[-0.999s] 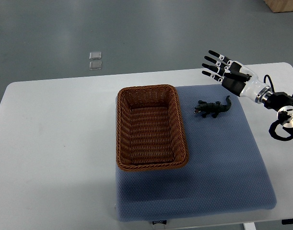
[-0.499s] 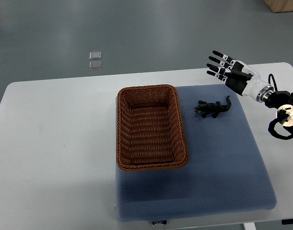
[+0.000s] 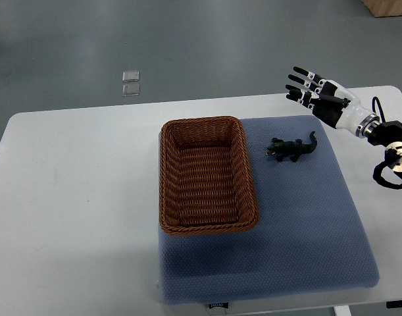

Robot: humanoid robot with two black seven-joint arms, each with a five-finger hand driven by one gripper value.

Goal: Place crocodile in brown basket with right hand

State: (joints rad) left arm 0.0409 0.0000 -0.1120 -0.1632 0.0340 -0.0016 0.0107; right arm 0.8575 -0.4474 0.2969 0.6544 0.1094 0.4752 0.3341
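**Right hand hovering open beyond the crocodile**

The right hand (image 3: 314, 94) is reaching in from the picture's right edge, its arm crossing the far right corner of the table (image 3: 69, 184). Its fingers (image 3: 299, 78) are spreading apart and pointing toward the left, holding nothing. The hand is sitting near the far edge of the table, up and to the right of the crocodile (image 3: 291, 149), clearly apart from it and not touching it.

The crocodile is lying on the blue mat (image 3: 299, 237), in the mat's far right part. Its head is pointing left toward the brown basket (image 3: 206, 174) and its tail is curving up to the right. It is resting just beside the basket's right wall, outside it, with a strip of mat showing between the two.

The brown basket is standing on the left part of the mat, its long side running away from the robot. Nothing is lying inside it; only the woven bottom is showing.

The mat is covering the right half of the white table and reaching to its near edge. Beyond the table, on the grey floor (image 3: 220, 39), two small clear squares (image 3: 130, 82) are lying one just behind the other, well apart from everything on the table.
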